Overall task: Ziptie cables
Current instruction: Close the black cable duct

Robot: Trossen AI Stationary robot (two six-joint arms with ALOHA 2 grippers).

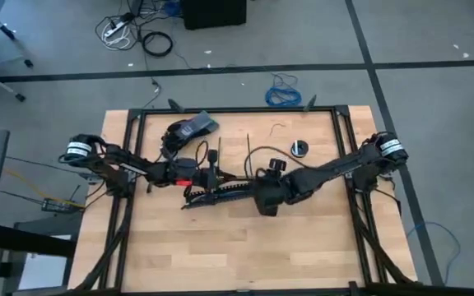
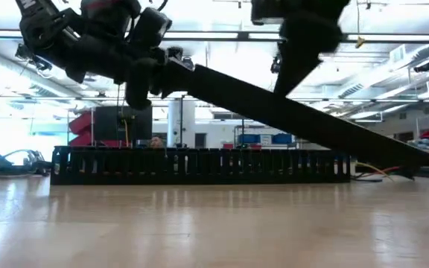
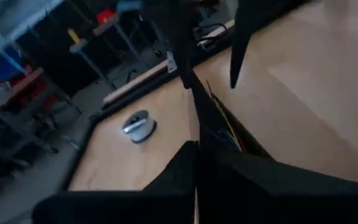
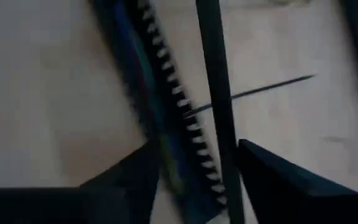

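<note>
**Cable bundle in channel, cover strip raised at one end**

Table (image 1: 220,255): wooden top in a black frame. The black slotted channel (image 1: 216,194) lies at the middle of the surface, slightly slanted, with its long axis running between the left and right edges.

Cables (image 3: 225,132): bundle lies lengthwise inside the channel. Blue strand visible along the comb edge in the right wrist view (image 4: 134,53). In the low view a few thin wire ends (image 2: 375,170) spill out of one end of the channel onto the table.

Cover strip (image 2: 296,115): long, flat, black. It is tilted, with one end resting on the table beyond the channel's end and the other end raised above the channel.

Left gripper (image 1: 194,174): over the channel's left end. Fingers (image 3: 188,165) are drawn close together on the thin edge of the cover strip, holding its raised end.

Right gripper (image 1: 262,200): at the channel's right end. Fingers (image 4: 272,168) are spread wide, with the channel and the cover strip passing between them. Contact with either is not discernible.

Zipties: two thin black strips, one (image 1: 219,153) and the other (image 1: 247,148), flat on the surface between the channel and the far edge, roughly parallel and apart from each other.

Also noted: small round spool (image 1: 300,148) towards the far right corner; a dark grey object (image 1: 192,127) near the far edge.
</note>
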